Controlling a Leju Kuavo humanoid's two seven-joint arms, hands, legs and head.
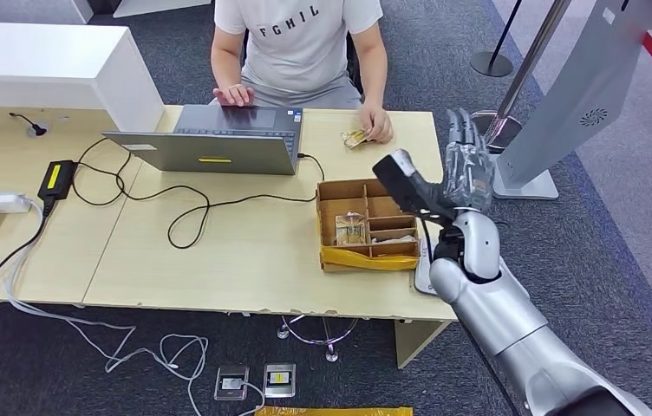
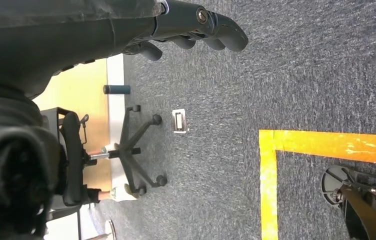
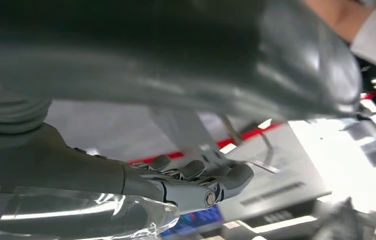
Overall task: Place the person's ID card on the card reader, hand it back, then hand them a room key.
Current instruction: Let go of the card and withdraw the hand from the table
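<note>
A small yellowish card (image 1: 355, 137) is held at the desk's far edge, in the person's fingers, beyond the box.

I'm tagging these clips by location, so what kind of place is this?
Probably an office or lab mock-up of a reception desk: a person sits behind a wooden desk with a laptop, and cables trail onto grey carpet.

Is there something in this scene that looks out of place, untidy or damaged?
Yes, a few things. Loose white cables lie on the carpet in front of the desk, around two floor sockets. The cardboard box is patched along its front with yellow tape. Black cables trail loosely across the desk.
</note>
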